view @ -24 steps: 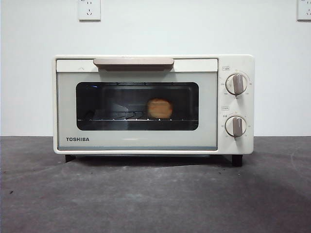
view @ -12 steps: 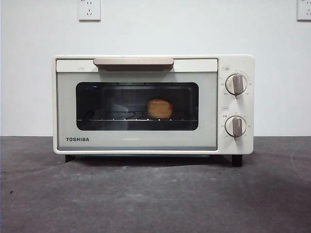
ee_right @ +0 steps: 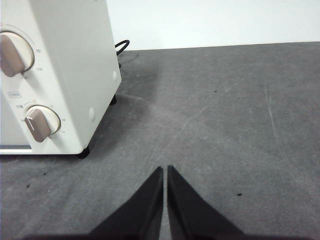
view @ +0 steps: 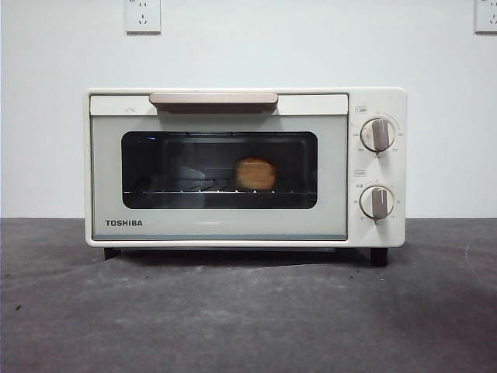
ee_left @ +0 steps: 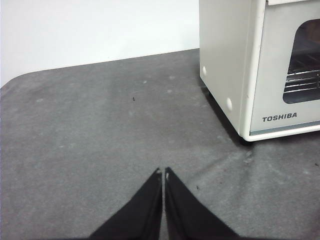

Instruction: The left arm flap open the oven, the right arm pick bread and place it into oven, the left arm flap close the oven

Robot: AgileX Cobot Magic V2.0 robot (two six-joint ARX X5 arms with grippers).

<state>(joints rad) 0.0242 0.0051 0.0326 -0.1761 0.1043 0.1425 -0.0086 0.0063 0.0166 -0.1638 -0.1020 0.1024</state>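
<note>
Bread (view: 255,173) inside, on the wire rack (view: 220,190), seen through the dark window. Left gripper (ee_left: 163,173) jaws closed, holding nothing, low over bare grey worktop (ee_left: 100,140). Right gripper (ee_right: 165,171) jaws closed too, empty. Oven (view: 245,167) door shut, standing mid-worktop near the back edge, between both grippers.

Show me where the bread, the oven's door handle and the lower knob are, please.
bread (view: 255,173): front view, middle of the bun behind the glass.
door handle (view: 213,99): front view, centre of the beige bar atop the shut door.
lower knob (view: 377,202): front view, its grip on the oven.
</note>
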